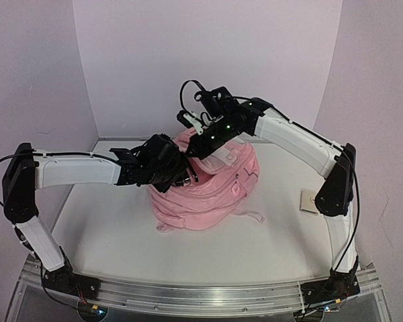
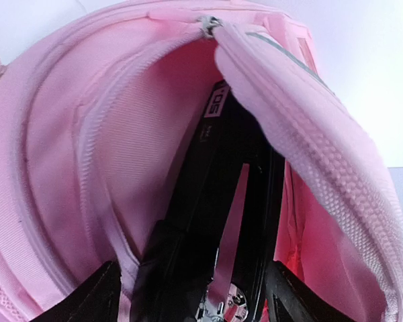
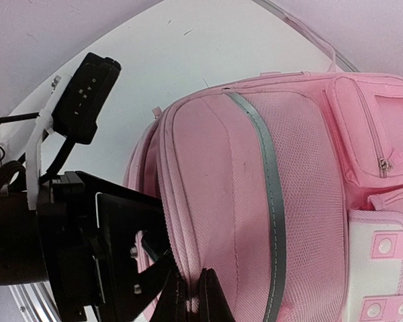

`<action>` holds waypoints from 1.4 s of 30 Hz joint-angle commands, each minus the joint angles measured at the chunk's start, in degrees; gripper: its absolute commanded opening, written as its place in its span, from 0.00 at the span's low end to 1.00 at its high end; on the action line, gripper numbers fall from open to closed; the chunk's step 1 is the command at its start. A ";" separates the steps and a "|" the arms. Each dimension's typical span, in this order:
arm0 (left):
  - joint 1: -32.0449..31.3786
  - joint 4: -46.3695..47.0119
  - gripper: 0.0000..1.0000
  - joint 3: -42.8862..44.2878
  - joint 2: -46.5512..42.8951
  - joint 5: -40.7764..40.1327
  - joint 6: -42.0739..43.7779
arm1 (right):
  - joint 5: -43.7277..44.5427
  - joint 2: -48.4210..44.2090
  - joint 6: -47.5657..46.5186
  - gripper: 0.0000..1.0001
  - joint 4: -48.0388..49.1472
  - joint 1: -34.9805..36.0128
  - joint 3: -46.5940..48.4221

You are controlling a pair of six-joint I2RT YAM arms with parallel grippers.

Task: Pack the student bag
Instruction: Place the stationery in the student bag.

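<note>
1. Left arm (image 1: 74, 173): white shell links, black housings at the joints.
2. Right arm (image 1: 302, 141): same white and black, with a small green light (image 1: 226, 125) near the wrist.
3. Thin black cables (image 1: 190, 86) looped over the right wrist, another beside the left elbow.
4. Squat black bases (image 1: 67, 278).
5. Left gripper (image 2: 195, 305): matte black fingers (image 2: 97, 298).
6. Boxy black wrist module (image 3: 88, 90) with tiny white markings, on a white bracket (image 3: 40, 137).
</note>
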 commanded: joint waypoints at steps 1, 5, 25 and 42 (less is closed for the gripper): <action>0.05 -3.16 0.56 -1.23 -2.72 -0.08 1.89 | -1.75 -3.93 -0.35 0.00 3.89 0.50 2.13; 0.03 -1.17 0.33 -0.98 -1.81 0.97 2.68 | -2.05 -3.74 -0.13 0.00 3.85 0.45 2.21; 3.39 27.52 0.35 -3.55 2.86 13.12 16.91 | -6.50 -6.24 1.72 0.00 3.90 -0.57 -2.69; 2.40 -1.46 0.99 -16.38 -27.09 7.42 37.97 | -10.68 -4.98 1.67 0.00 4.39 -1.06 -15.39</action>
